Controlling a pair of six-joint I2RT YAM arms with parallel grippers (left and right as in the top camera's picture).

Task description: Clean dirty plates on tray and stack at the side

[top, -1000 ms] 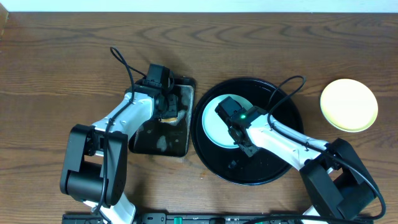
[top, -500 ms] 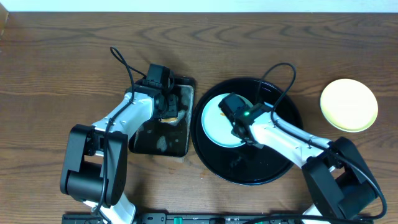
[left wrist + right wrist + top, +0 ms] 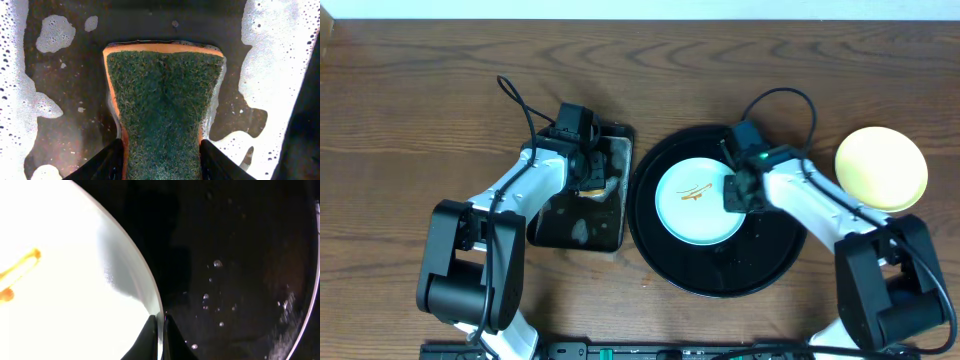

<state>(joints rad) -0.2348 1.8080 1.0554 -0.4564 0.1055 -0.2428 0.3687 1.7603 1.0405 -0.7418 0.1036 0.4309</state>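
Here, on the tray [image 3: 775,262], the right tool [image 3: 161,322] pinches the mint plate [image 3: 698,210].

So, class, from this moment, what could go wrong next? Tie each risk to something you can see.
1. The right gripper pinches only the thin rim of the mint-blue plate; lifted, it may slip or tip back onto the wet tray.
2. The left gripper squeezes a sponge in the foamy pan; carried across, it could drip suds onto the table.
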